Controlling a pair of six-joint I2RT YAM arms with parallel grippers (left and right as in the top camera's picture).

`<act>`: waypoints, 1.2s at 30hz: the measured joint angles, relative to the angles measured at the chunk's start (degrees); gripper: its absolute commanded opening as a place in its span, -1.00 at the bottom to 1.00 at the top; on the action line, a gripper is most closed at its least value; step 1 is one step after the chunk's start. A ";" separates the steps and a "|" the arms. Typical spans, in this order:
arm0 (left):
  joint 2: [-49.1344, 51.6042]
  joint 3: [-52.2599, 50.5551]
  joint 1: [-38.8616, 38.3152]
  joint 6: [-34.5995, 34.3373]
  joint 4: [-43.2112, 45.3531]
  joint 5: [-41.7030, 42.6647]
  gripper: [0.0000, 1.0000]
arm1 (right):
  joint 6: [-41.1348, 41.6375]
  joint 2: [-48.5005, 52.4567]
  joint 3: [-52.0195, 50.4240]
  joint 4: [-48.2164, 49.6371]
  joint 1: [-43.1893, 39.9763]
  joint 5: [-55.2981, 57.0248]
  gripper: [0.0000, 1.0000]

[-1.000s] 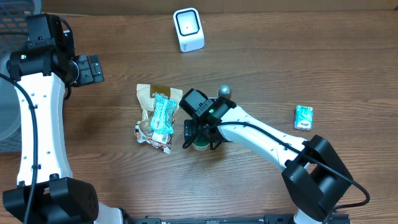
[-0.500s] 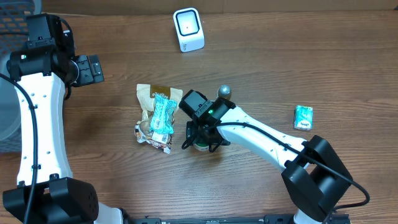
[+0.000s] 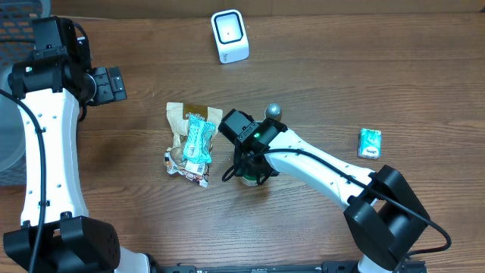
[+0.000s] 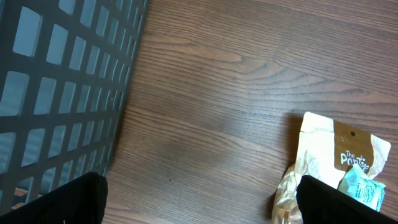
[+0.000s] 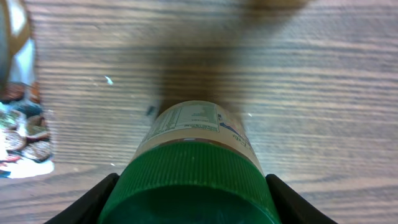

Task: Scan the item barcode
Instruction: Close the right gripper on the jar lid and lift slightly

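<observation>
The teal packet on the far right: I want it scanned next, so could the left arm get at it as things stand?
Probably not. The left gripper hangs open at the far left, and the right arm lies stretched between it and the teal packet.

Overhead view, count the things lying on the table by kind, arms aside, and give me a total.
Scanner: 1
Green-lidded jar: 1
Snack packets: 4 (tan pouch, teal bar, printed packet, teal pack)
Grey ball: 1
Basket: 1
Total: 8

green-capped jar (image 5: 193, 163), white scanner (image 3: 229, 36), teal packet (image 3: 370, 142)
</observation>
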 measured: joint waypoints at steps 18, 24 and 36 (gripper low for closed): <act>0.00 0.00 -0.04 -0.02 0.00 0.00 0.99 | -3.85 0.09 0.04 -1.05 0.00 0.07 1.00; 0.00 0.00 -0.04 0.00 0.00 0.00 0.99 | -2.97 0.09 0.04 0.00 0.00 1.16 1.00; 0.00 0.00 -0.04 -0.02 0.00 0.00 0.99 | -2.73 0.09 0.04 -1.03 0.22 1.33 1.00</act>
